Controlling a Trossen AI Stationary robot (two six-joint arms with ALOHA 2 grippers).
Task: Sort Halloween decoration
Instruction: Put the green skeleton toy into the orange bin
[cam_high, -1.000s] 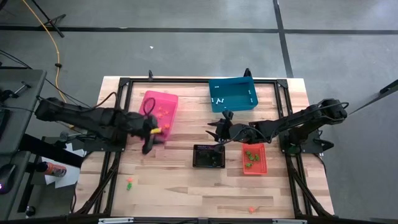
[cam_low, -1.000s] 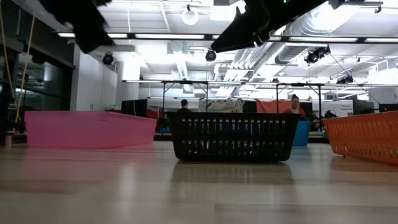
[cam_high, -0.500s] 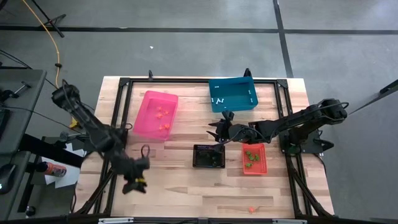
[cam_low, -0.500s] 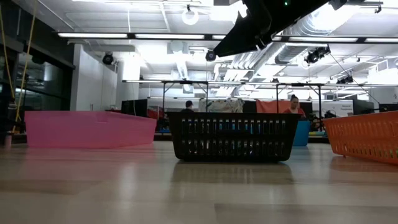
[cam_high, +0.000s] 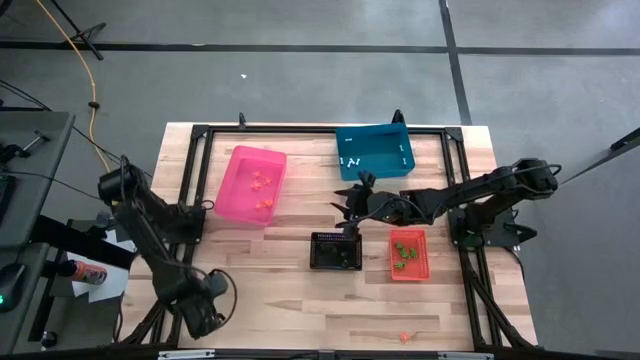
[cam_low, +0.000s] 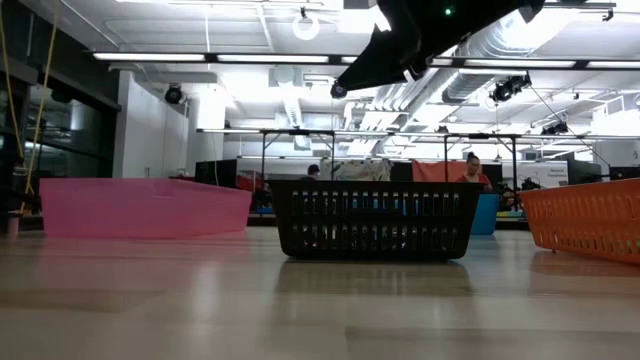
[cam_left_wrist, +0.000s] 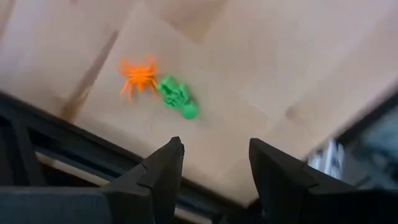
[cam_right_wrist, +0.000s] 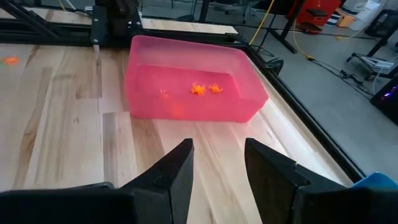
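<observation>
Left gripper (cam_left_wrist: 211, 168) hangs open over the table's (cam_high: 300, 290) front-left corner, above an orange trinket (cam_left_wrist: 138, 74) touching a green trinket (cam_left_wrist: 177, 98); the high view hides both. Right gripper (cam_right_wrist: 217, 165) gapes empty near the black bin (cam_high: 335, 252).

1. High view looks straight down on the whole tabletop (cam_high: 300, 290).
2. Low view sits at tabletop level, facing the black bin (cam_low: 375, 220) nearby.
3. Left wrist view looks close down at the boards, the right one out across them; the right one shares the pink bin (cam_right_wrist: 193, 87) with the high view.

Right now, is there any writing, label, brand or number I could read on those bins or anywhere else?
None can be read.
Pink bin, blue bin, black basket, red bin: no labels show.
Banners in the room behind: too small to read.
</observation>
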